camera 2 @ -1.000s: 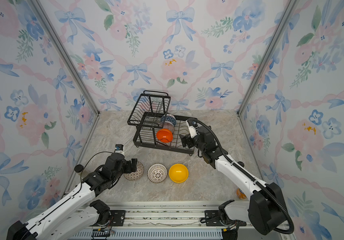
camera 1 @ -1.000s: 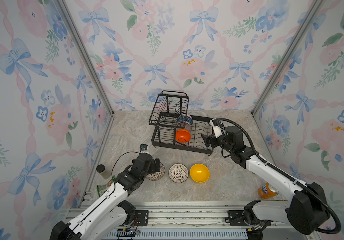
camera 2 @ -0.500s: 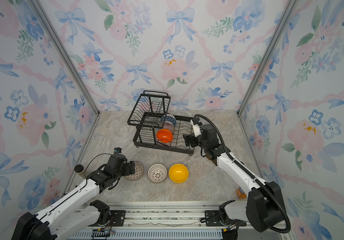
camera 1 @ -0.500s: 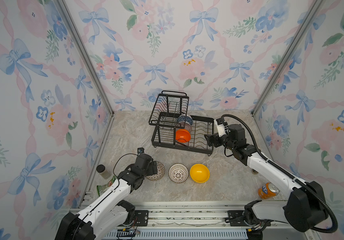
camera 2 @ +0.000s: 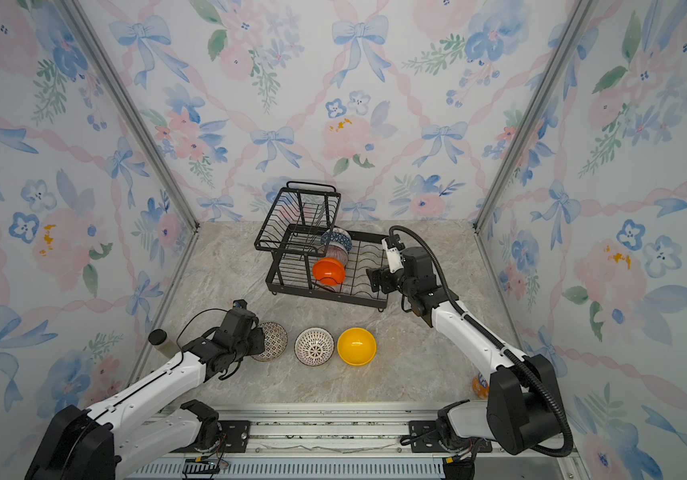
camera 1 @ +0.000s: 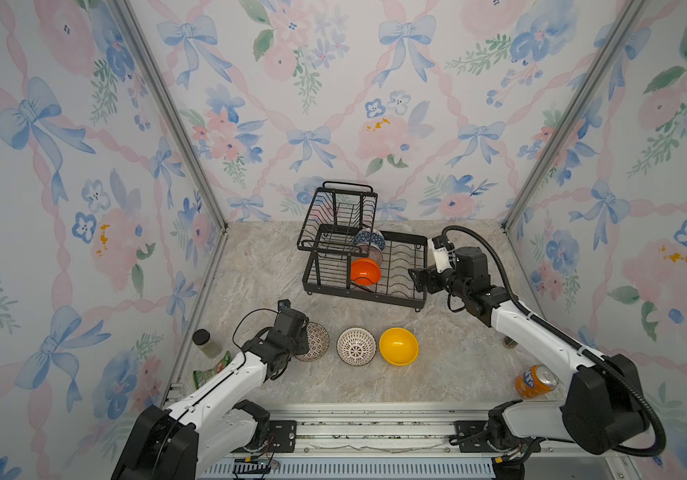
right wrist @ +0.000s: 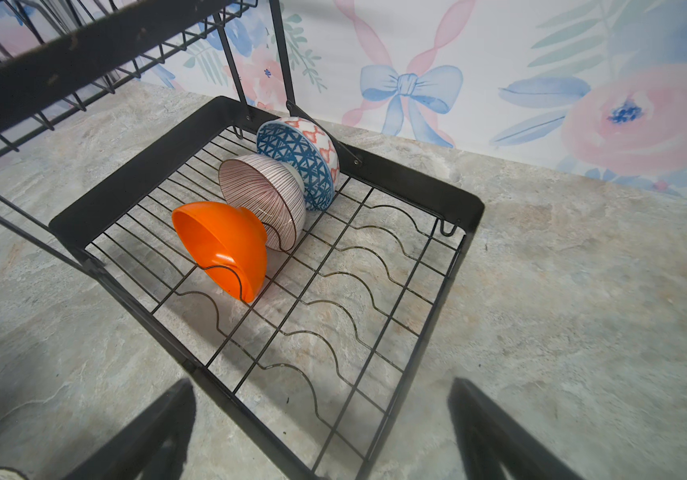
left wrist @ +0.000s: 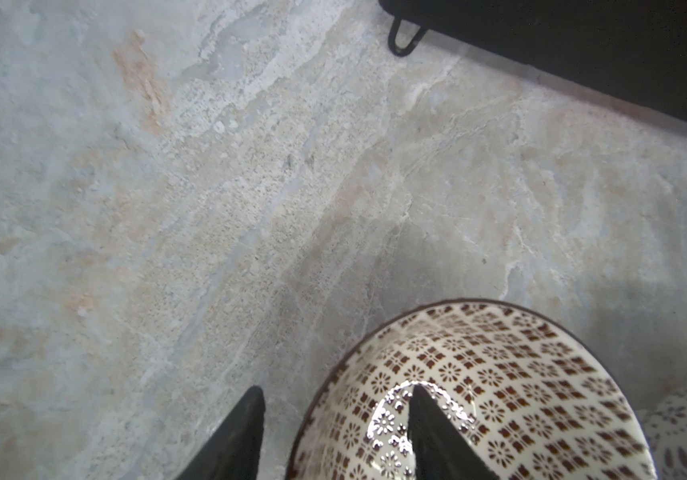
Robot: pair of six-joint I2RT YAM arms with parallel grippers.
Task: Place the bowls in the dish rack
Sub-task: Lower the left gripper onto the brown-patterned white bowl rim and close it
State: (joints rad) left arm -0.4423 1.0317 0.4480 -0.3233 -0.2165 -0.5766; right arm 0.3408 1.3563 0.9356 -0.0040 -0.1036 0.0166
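Observation:
Three bowls stand in a row on the marble top: a brown-and-white lattice bowl [camera 1: 317,341] [camera 2: 273,341], a paler lattice bowl [camera 1: 356,346] and a yellow bowl [camera 1: 398,346]. My left gripper [camera 1: 301,338] [left wrist: 335,390] straddles the left rim of the first lattice bowl [left wrist: 499,374], one finger inside and one outside. A gap still shows beside the outer finger. The black dish rack [camera 1: 400,238] [right wrist: 416,174] holds an orange bowl [right wrist: 225,245], a pink-striped bowl [right wrist: 264,195] and a blue-patterned bowl [right wrist: 296,162] on edge. My right gripper [camera 1: 418,280] [right wrist: 323,381] hangs open and empty over the rack's right end.
An orange soda can [camera 1: 536,380] stands at the front right beside my right arm's base. A dark-lidded jar [camera 1: 205,343] and a green packet [camera 1: 208,374] lie by the left wall. The rack's raised basket [camera 1: 339,212] overhangs its left half.
My left gripper has settled lower onto the lattice bowl's rim and its jaws have narrowed from wide open. My right gripper has barely shifted beside the rack.

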